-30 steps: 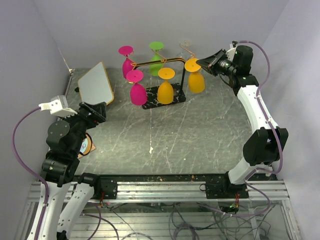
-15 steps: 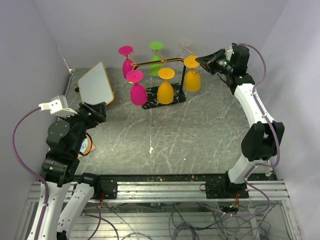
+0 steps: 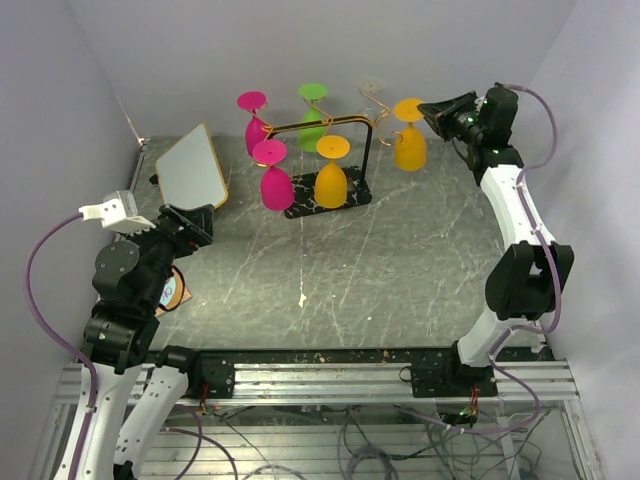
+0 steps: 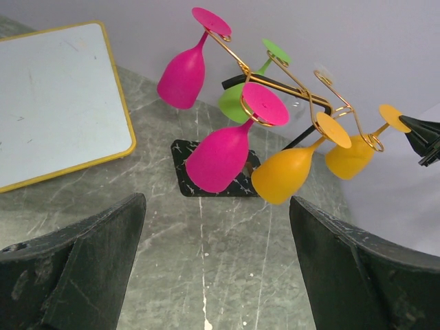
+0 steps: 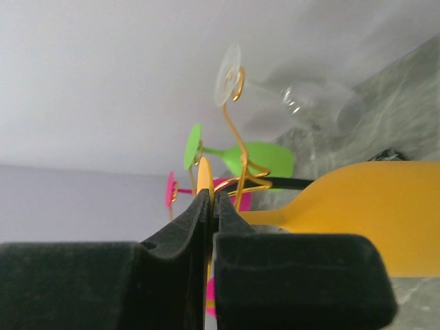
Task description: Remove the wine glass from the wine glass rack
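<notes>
Top external view. Left gripper [image 3: 188, 226], well left of the wine glass rack [image 3: 352, 194], hangs idle, its jaws spread wide with nothing between them. Other glasses [image 3: 277, 186] hang bowl-down on the rack's hooks. Just right of the rack's outermost scroll hook, the orange wine glass [image 3: 410, 148] hangs inverted, its foot pinched edge-on by the tightly closed right gripper [image 3: 428, 110]. Step in hand: drawing the glass off its hook. Whether the stem has fully cleared the hook is uncertain. The next move calls for level travel away from the rack, then lowering.
</notes>
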`<state>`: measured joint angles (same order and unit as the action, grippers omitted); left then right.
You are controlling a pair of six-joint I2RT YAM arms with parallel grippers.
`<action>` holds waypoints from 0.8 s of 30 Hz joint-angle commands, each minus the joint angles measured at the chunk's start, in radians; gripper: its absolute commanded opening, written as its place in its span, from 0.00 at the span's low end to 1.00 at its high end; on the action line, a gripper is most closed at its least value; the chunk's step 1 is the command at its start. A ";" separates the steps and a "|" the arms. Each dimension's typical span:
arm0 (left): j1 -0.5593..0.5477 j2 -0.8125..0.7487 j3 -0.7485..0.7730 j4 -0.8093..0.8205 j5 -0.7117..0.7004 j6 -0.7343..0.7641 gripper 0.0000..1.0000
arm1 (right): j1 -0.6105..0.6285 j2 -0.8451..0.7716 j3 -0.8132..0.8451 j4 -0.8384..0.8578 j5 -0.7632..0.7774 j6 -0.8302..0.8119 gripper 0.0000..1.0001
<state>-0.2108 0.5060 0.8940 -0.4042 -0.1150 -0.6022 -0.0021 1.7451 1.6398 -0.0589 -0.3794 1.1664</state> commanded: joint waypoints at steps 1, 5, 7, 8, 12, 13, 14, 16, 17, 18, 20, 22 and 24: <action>0.007 -0.005 0.020 0.052 0.081 0.005 0.96 | -0.028 -0.136 -0.031 -0.015 0.092 -0.175 0.00; 0.007 0.001 0.010 0.105 0.172 0.001 0.96 | -0.027 -0.287 -0.122 -0.101 0.167 -0.414 0.00; 0.007 0.005 -0.001 0.145 0.218 -0.004 0.96 | -0.027 -0.378 -0.179 -0.143 0.212 -0.464 0.00; 0.007 0.009 -0.005 0.156 0.240 -0.010 0.96 | -0.026 -0.425 -0.218 -0.153 0.220 -0.471 0.00; 0.007 0.016 -0.034 0.200 0.313 -0.039 0.96 | -0.026 -0.616 -0.415 -0.198 0.169 -0.427 0.00; 0.007 0.016 -0.042 0.205 0.327 -0.049 0.96 | -0.026 -0.652 -0.464 -0.196 0.127 -0.416 0.00; 0.007 0.016 -0.051 0.208 0.338 -0.059 0.96 | -0.026 -0.685 -0.511 -0.198 0.082 -0.390 0.00; 0.007 0.014 -0.068 0.217 0.365 -0.082 0.96 | -0.026 -0.732 -0.610 -0.175 -0.049 -0.283 0.00; 0.008 0.014 -0.076 0.222 0.377 -0.093 0.96 | -0.027 -0.749 -0.668 -0.132 -0.126 -0.230 0.00; 0.007 0.014 -0.085 0.225 0.390 -0.107 0.96 | -0.026 -0.764 -0.736 -0.073 -0.206 -0.155 0.00; 0.007 0.012 -0.108 0.254 0.420 -0.145 0.96 | -0.024 -0.790 -0.879 0.130 -0.367 0.044 0.00; 0.007 0.011 -0.144 0.290 0.457 -0.187 0.96 | -0.006 -0.814 -1.043 0.414 -0.452 0.266 0.00; 0.007 0.019 -0.178 0.341 0.506 -0.240 0.96 | 0.021 -0.832 -1.116 0.631 -0.456 0.417 0.00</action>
<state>-0.2108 0.5171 0.7681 -0.1810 0.2672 -0.7349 -0.0166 0.9581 0.6693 0.0837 -0.6319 1.1683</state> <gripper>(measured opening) 0.959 0.013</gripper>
